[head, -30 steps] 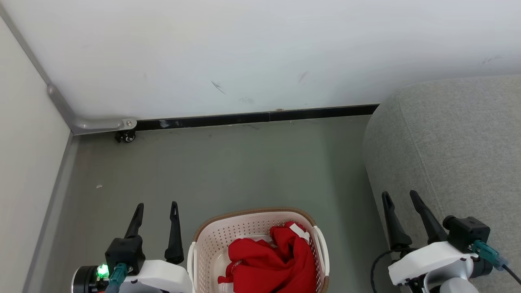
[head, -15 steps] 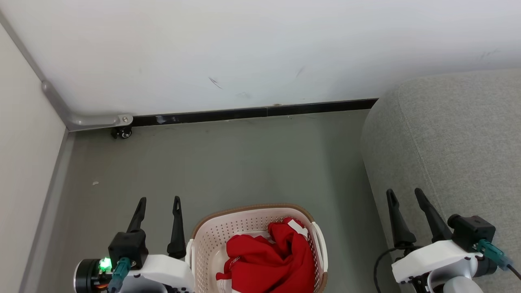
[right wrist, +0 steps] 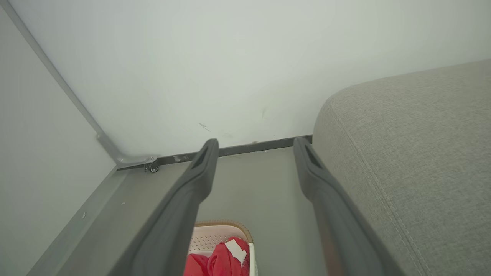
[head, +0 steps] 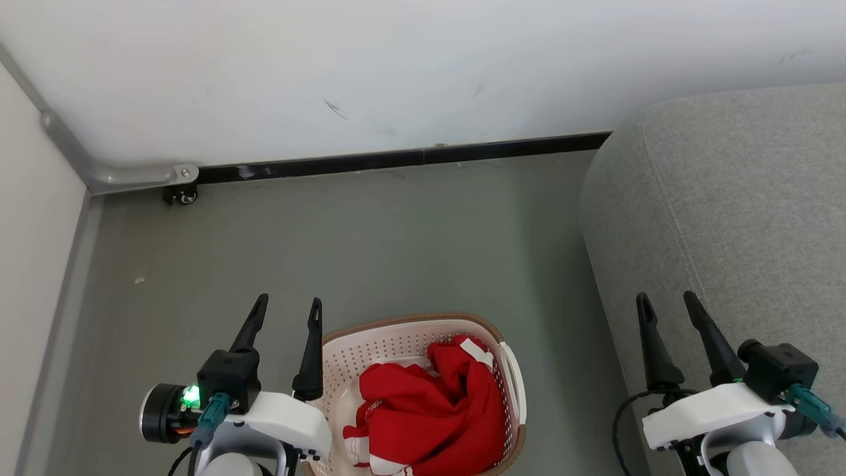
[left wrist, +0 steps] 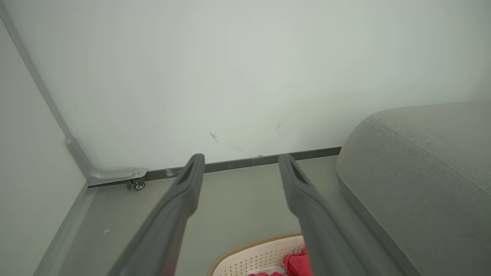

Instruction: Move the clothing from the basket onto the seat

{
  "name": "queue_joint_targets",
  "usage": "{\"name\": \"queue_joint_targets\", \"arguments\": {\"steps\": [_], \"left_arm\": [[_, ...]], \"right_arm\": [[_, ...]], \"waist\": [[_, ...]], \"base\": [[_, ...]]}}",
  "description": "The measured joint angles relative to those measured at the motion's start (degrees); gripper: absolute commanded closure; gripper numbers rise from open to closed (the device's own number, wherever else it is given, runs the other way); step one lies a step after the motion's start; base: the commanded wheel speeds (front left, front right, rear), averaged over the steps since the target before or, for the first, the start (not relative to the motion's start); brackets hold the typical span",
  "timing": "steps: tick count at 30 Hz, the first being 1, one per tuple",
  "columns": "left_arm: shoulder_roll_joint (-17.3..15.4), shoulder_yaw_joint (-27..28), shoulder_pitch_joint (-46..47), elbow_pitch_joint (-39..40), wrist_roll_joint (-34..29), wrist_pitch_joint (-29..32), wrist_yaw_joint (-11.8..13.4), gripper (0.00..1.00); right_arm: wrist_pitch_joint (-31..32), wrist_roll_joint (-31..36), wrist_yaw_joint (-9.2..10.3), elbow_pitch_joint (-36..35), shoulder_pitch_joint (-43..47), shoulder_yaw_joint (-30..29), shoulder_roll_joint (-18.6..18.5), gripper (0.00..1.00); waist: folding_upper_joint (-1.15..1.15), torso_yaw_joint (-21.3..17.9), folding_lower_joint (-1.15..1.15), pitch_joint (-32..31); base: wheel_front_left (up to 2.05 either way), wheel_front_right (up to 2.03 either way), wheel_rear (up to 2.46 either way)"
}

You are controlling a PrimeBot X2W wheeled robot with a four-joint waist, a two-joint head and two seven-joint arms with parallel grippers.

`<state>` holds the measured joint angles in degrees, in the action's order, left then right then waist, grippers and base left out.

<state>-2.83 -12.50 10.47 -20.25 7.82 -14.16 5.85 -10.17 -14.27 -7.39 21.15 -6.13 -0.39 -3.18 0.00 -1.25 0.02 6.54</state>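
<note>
wall (head: 396, 59): white, scuffed | floor (head: 396, 244): grey-green | skirting (head: 396, 158): black | left partition (head: 26, 231): pale | corner: small caster (head: 180, 196)

Near end of basket (head: 383, 349), right side of seat (head: 727, 198), beyond head view's edges

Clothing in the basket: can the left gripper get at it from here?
Probably yes. The left gripper is open beside the basket, and the clothing lies heaped inside with nothing over it.

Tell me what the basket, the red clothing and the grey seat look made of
The basket: likely moulded plastic, matte cream, walls punched with holes; its brown rim is perhaps a woven-look trim. The clothing: soft red fabric, judging by its crumpled folds. The seat: grey woven upholstery, with a textured weave and a stitched seam.
</note>
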Motion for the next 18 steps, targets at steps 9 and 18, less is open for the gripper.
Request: {"name": "queue_joint_targets", "arguments": {"steps": [9, 18], "left_arm": [[0.01, -1.20, 2.35, -3.46, -0.63, 0.00, -1.42, 0.00], [0.04, -2.10, 4.44, -6.43, -1.07, -0.01, -2.42, 0.00]], "right_arm": [[-0.52, 0.16, 0.00, -1.21, -0.13, -1.30, 0.11, 0.00], [-0.77, 0.15, 0.00, -2.59, -2.54, -2.92, 0.20, 0.00]], "waist": [[0.00, -1.40, 0.00, 3.35], [0.00, -2.94, 0.00, 6.37]], "base": [[0.00, 0.00, 0.00], [0.00, 0.00, 0.00]]}}
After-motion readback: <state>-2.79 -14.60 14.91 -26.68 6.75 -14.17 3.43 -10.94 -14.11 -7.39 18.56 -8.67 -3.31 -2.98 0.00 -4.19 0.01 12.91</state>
